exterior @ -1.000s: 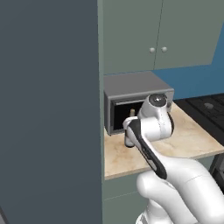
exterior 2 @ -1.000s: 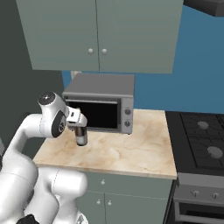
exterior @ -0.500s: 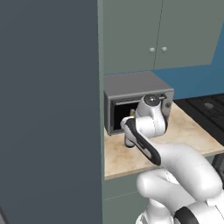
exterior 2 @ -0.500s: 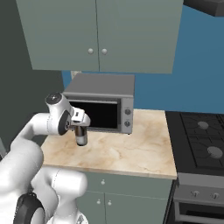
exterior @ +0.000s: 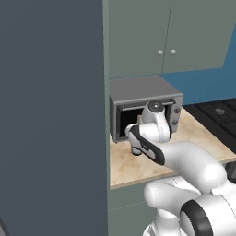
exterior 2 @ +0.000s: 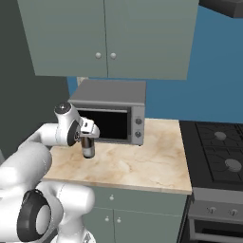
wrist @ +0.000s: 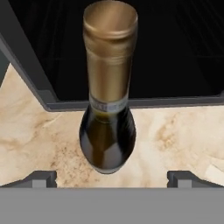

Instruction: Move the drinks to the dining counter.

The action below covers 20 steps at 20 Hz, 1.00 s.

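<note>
Before grey microwave [exterior 2: 111, 111] on marble worktop [exterior 2: 142, 163] — dark glass wine bottle [wrist: 108, 96] upright; gripper [wrist: 111, 177] fingers spread wide apart, gripping nothing.

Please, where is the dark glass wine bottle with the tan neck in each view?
Right base view: dark glass wine bottle left of centre, standing on the beige marble worktop.
Hand view: centre, upright, tan neck on top.
Left base view: behind the white arm; cannot tell exactly.
Shared landmark: grey microwave just behind it.
</note>
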Tool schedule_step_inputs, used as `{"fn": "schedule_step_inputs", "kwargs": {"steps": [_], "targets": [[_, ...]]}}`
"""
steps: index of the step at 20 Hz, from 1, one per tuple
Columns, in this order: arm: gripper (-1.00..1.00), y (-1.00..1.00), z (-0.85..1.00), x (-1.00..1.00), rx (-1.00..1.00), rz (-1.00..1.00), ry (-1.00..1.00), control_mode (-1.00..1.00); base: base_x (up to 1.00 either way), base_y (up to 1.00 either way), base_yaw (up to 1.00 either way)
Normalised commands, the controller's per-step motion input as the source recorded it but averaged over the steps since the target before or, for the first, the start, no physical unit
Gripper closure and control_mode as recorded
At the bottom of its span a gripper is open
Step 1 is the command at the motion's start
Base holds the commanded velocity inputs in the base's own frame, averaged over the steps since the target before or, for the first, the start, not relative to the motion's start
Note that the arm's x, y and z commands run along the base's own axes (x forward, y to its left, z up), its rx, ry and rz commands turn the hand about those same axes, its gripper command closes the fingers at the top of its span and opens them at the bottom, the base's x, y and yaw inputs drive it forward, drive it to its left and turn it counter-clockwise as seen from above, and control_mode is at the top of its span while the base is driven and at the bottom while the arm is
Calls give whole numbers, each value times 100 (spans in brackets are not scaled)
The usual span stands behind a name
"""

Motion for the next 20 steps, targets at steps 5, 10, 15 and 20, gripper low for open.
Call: {"fn": "schedule_step_inputs", "kwargs": {"steps": [5, 10, 15, 20], "targets": [[-100, 4, -17, 13, 0, 0, 0, -100, 0, 0, 0], [-100, 6, -8, 18, 0, 0, 2, -100, 0, 0, 0], [-100, 3, -9, 22, 0, 0, 4, -100, 0, 0, 0], [-100, 0, -8, 20, 0, 0, 2, -100, 0, 0, 0]]}}
